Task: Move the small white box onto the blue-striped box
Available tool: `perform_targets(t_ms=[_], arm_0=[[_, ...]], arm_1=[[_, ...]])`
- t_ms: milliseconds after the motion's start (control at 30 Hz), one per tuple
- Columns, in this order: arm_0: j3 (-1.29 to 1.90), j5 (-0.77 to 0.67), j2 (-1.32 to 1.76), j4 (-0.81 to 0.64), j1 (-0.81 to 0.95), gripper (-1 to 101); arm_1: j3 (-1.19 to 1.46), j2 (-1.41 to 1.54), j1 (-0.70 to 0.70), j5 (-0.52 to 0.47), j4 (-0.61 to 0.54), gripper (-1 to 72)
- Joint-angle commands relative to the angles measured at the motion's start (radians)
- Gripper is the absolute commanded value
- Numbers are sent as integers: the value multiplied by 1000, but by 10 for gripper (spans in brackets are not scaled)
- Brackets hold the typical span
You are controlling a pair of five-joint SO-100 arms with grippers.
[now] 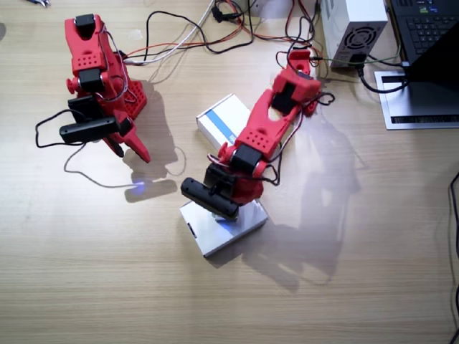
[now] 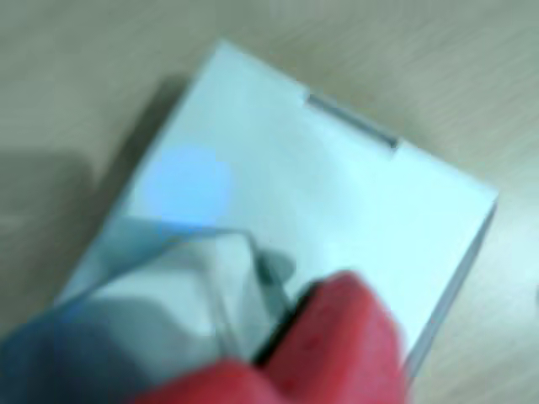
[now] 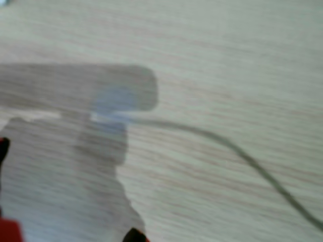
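over the plain flat white box (image 1: pixel 219 228) near counter (image 1: pixel 344 287) centre hung the left arm's fingers (image 2: pixel 337 337), state unclear; small white box at them. blue-striped box (image 1: pixel 222 118) lay just beyond. right arm's fingers (image 1: pixel 118 143) unclear.

No readable text, label, brand, number or sign for you in any view. Blue-striped box (image 1: pixel 224 120), at 12 o'clock from table centre: blue stripe only, no legible print. Plain white flat box (image 2: pixel 337 210): blank face, view blurred. Laptop (image 1: pixel 430 29) at 2 o'clock: keys too small to read. Other wrist view: bare table (image 3: pixel 227 75), blurred.
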Motion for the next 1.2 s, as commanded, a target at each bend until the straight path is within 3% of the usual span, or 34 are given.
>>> perform_targets(t_ms=[0, 100, 267, 533, 600, 733, 833, 900, 1067, 1167], arm_0=[[-92, -9, -34, 48, 8, 184], [6, -48, 83, 48, 35, 124], [365, -81, 515, 48, 123, 133], [1032, -247, 1226, 37, 460, 188], [1262, -273, 1338, -37, 500, 181], [1779, -291, 1519, -321, 529, 226], [2054, -298, 1675, -531, 495, 321], [2123, -325, 1730, -574, 474, 388], [2005, -331, 1940, -376, 410, 428], [1881, -268, 2200, -221, 229, 389]], arm_1=[[3, 86, 12, -15, 52, 442], [14, 135, 14, -12, 75, 436], [18, 135, 8, 0, 55, 436], [21, 135, 6, 26, 37, 437], [21, 135, 6, 29, 35, 437], [21, 135, 8, 44, 32, 437], [21, 137, 11, 55, 32, 438], [21, 138, 11, 57, 31, 442], [21, 138, 6, 55, 29, 447], [21, 147, 15, 66, 31, 447]])
